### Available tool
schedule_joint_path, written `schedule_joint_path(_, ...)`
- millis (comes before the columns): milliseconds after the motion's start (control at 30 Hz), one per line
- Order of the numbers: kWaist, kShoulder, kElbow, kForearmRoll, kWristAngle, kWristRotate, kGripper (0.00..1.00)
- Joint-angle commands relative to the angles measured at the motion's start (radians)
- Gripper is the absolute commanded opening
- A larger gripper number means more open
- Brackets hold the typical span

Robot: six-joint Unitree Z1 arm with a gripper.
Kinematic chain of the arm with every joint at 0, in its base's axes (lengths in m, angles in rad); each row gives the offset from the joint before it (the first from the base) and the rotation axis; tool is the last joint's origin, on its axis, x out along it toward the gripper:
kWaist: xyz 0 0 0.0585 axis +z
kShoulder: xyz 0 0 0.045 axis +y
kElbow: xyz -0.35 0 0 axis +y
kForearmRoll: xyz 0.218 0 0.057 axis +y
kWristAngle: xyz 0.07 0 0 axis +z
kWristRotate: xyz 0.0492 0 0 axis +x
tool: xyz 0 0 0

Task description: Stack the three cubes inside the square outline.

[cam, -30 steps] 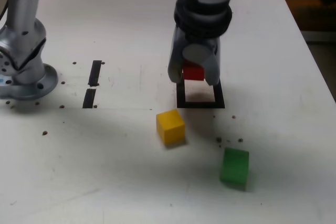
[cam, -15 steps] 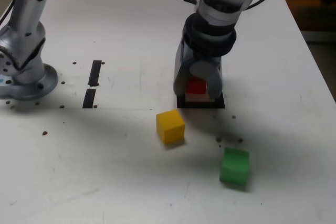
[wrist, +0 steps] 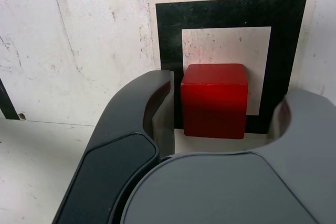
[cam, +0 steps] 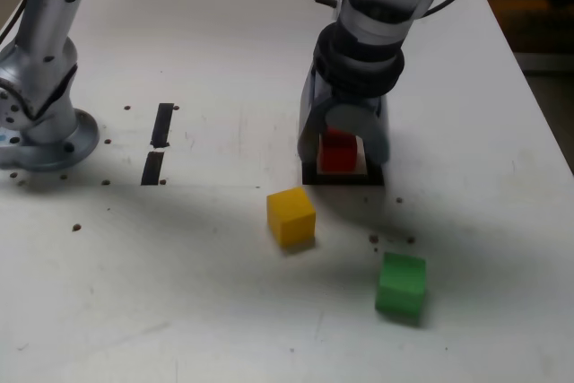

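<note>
Gaps beside the red cube (wrist: 214, 100) show most clearly in the wrist view: the jaws (wrist: 223, 116) stand apart around it, over the square outline (wrist: 170, 40). Only the exterior view shows the yellow cube (cam: 291, 217) and green cube (cam: 401, 285), out on open worktop (cam: 206, 284), the arm (cam: 372, 24) reaching down.

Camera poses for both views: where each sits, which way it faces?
Exterior view: off the arm, above the table, facing down at a slant; shows the arm's base and wrist section, plus the gripper.
Wrist view: on the wrist, looking past both fingers down at the table; of the robot, only gripper parts show.
Shared: gripper, red cube, square outline. Yellow cube and green cube show only in the exterior view.
</note>
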Motion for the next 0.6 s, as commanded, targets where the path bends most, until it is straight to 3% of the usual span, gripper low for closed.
schedule_joint_path(0, 0.001, -0.013, -0.007, 0.015, 0.003, -0.001, 0.98)
schedule_joint_path(300, -0.036, -0.151, -0.012, 0.127, 0.019, -0.047, 1.0)
schedule_joint_path(433, -0.086, -0.216, -0.001, 0.162, -0.009, -0.093, 0.99)
schedule_joint_path(567, -0.133, -0.23, 0.034, 0.174, -0.065, -0.248, 0.98)
